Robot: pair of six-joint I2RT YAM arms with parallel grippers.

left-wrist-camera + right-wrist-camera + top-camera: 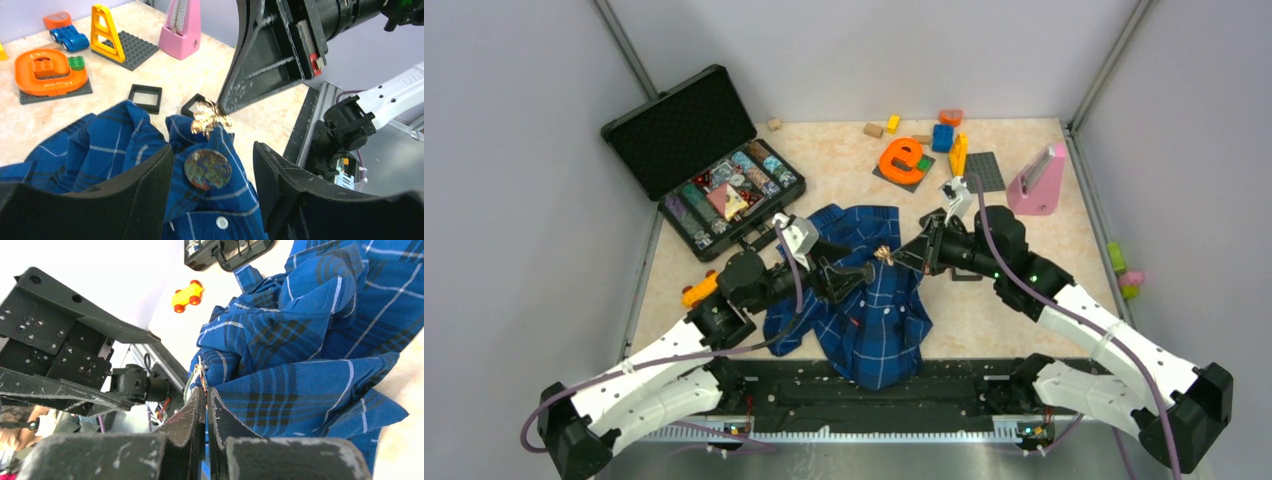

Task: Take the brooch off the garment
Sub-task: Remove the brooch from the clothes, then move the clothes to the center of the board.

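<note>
Your left gripper (pixel 212 150) fills the foreground, fingers spread wide to either side of the brooch (pixel 207 169) without touching it. You see a small round disc, silvery-grey with a mottled sheen. It lies flat on the blue plaid garment (pixel 100 150), just above a white button (pixel 221 222), at the middle of the desk's (pixel 175 75) near edge. Your right gripper (pixel 221 106) has its fingers pressed together, pinching a gold glittery piece (pixel 209 119) just beyond the disc.
</note>
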